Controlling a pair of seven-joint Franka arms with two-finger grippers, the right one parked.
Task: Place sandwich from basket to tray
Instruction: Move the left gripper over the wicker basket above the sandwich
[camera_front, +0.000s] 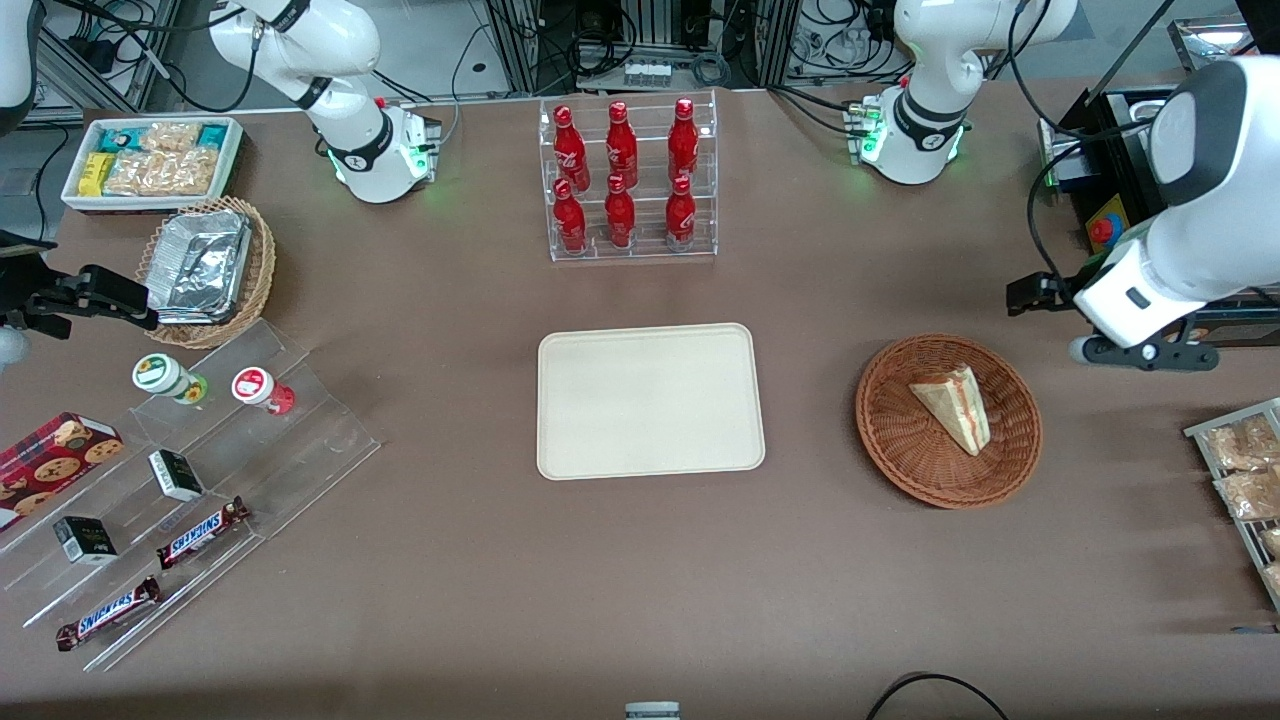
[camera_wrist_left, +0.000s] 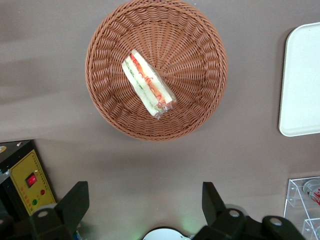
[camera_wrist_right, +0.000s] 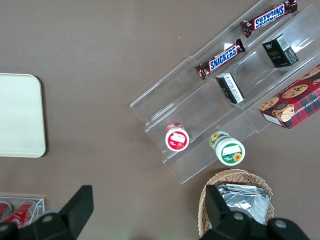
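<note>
Lying on its side in the middle of the basket (camera_front: 948, 420), the sandwich (camera_front: 952, 406) is kept with its filling edge exposed, so a grasp from above is judged feasible. The gripper (camera_wrist_left: 145, 205) is held high above the counter (camera_front: 640, 580), just outside the basket rim and farther from the front camera, its fingers spread wide and nothing between them. The tray (camera_front: 650, 400) is set bare beside the basket, presumably so that only a short carry is needed.
</note>
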